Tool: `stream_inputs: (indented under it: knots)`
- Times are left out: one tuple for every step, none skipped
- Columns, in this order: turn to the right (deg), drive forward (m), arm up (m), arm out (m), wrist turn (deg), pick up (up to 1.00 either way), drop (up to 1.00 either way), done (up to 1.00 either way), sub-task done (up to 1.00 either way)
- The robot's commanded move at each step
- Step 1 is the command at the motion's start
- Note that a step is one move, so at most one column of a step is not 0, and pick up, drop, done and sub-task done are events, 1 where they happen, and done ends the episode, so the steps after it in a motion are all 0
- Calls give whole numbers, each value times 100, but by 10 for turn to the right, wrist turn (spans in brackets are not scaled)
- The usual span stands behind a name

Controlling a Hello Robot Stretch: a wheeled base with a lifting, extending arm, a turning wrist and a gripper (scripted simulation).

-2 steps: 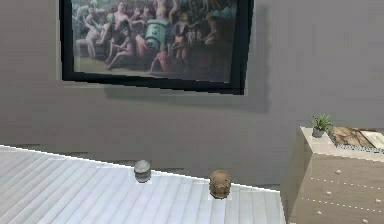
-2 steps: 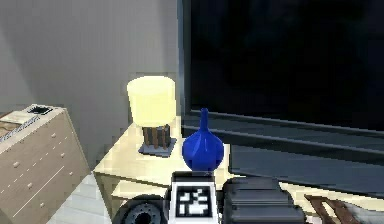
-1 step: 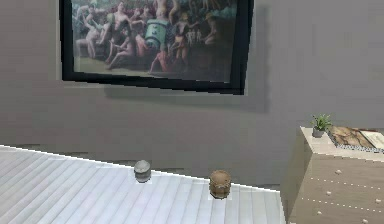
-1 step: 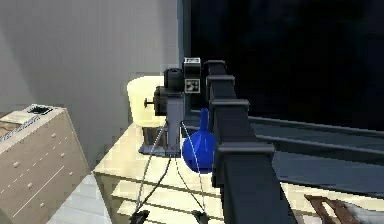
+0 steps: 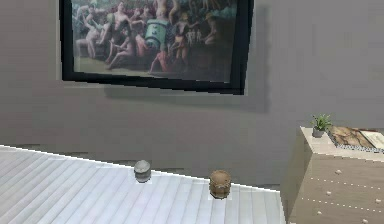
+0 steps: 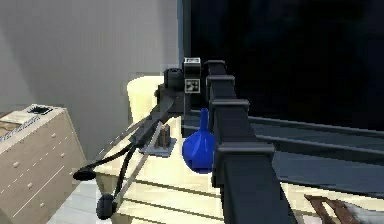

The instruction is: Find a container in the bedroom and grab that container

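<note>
Our arm [image 6: 243, 165] reaches over the pale tabletop [image 6: 165, 195] near a blue vessel [image 6: 198, 150]; the claw [image 6: 163, 98] is open and holds nothing, so the grab looks unfinished

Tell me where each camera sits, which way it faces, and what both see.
Forward view: on the robot, facing ahead and slightly down at a grey wall's framed painting, a striped surface and a wooden dresser; none of the robot's body.
Arm side view: on the robot's body, facing out sideways at a pale table, a blue vase-like thing and a dark window; the arm and hand show.
Shared: the dresser, at the forward view's right edge and the arm side view's left.
</note>
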Motion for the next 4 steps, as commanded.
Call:
stream_inputs:
  knots:
    - [0,0,0,0,450,0,0,0,0]
    - [0,0,0,0,450,0,0,0,0]
    - [0,0,0,0,450,0,0,0,0]
    - [0,0,0,0,270,0,0,0,0]
